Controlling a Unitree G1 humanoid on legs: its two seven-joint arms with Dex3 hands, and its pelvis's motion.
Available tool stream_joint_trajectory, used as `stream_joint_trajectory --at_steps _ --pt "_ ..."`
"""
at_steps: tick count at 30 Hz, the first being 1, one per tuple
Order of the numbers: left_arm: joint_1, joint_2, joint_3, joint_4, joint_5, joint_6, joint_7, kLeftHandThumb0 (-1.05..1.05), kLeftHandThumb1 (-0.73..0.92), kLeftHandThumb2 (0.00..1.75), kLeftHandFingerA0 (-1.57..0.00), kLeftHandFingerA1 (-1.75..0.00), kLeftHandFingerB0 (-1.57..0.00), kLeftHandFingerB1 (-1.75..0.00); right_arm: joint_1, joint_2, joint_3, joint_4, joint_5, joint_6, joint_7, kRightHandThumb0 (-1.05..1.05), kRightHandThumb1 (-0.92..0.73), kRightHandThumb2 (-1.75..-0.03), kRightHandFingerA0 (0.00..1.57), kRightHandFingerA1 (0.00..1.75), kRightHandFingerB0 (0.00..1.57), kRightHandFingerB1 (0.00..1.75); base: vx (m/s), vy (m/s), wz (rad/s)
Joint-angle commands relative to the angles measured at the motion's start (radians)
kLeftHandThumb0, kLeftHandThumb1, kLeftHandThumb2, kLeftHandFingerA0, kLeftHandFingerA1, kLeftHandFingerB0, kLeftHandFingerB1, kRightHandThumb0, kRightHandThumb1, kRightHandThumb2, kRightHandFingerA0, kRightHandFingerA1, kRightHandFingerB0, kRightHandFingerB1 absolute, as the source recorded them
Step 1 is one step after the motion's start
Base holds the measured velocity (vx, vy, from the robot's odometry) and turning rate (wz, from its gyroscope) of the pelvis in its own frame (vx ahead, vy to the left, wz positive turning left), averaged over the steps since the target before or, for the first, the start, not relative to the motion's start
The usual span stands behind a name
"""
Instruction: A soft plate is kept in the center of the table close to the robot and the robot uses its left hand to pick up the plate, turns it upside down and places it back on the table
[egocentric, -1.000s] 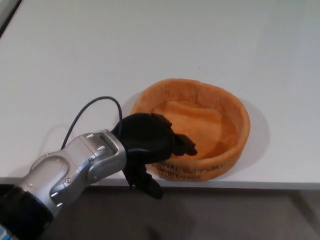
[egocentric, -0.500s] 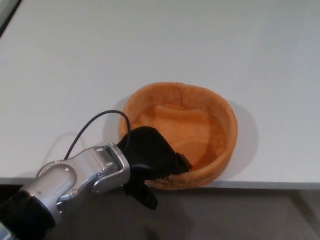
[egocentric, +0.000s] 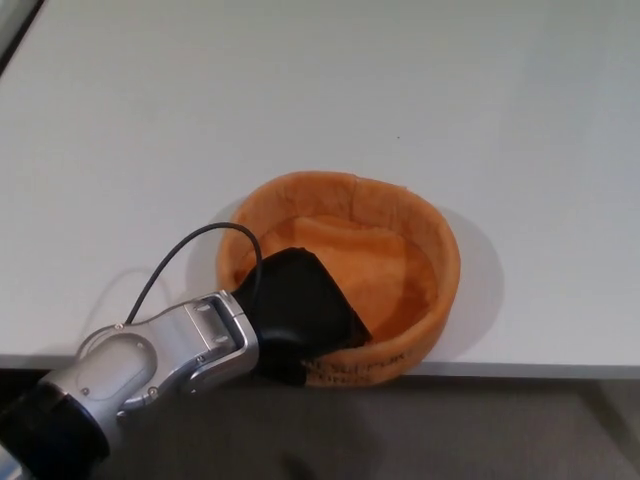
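An orange soft plate (egocentric: 400, 265) with a raised rim and dark lettering on its near side sits at the front edge of the white table (egocentric: 300, 100), open side up. My left hand (egocentric: 300, 310) is shut on the plate's near-left rim, its black fingers lying over the rim into the bowl. The silver forearm (egocentric: 150, 365) comes in from the lower left, with a black cable looping above it. The thumb is hidden under the rim. My right hand does not show.
The table's front edge (egocentric: 520, 368) runs just below the plate, with dark floor beneath it. A dark strip (egocentric: 12, 30) shows at the table's far left corner.
The hand has closed on the near rim and the plate has slid left and slightly nearer the front edge. The thumb that hung below the table edge is now tucked out of sight.
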Motion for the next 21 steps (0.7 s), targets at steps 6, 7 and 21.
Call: stream_joint_trajectory --at_steps 6,7,21 --pt "0.044 -0.032 0.079 -0.014 -0.167 -0.003 -0.109 -0.39 0.42 0.85 -1.22 -1.41 -1.00 -1.27 -0.025 -0.014 0.001 0.069 -0.018 -0.029 0.001 -0.79 -0.92 -0.77 0.38 0.60 0.21 0.38 0.00 0.000 0.00" --pt "0.077 -0.070 0.124 -0.047 -0.294 0.063 -0.234 -0.30 0.61 0.60 -0.89 -1.75 -0.73 -1.74 -0.028 -0.017 0.002 0.071 -0.028 -0.038 -0.002 -0.80 -0.92 -0.78 0.38 0.61 0.20 0.39 0.00 0.000 0.00" --pt "0.194 -0.169 0.345 -0.237 -0.812 0.347 -0.646 -0.35 0.51 0.74 -0.97 -1.75 -0.84 -1.75 -0.041 -0.024 0.008 0.101 -0.063 -0.058 -0.015 -0.79 -0.92 -0.82 0.43 0.66 0.23 0.43 0.00 0.000 0.00"
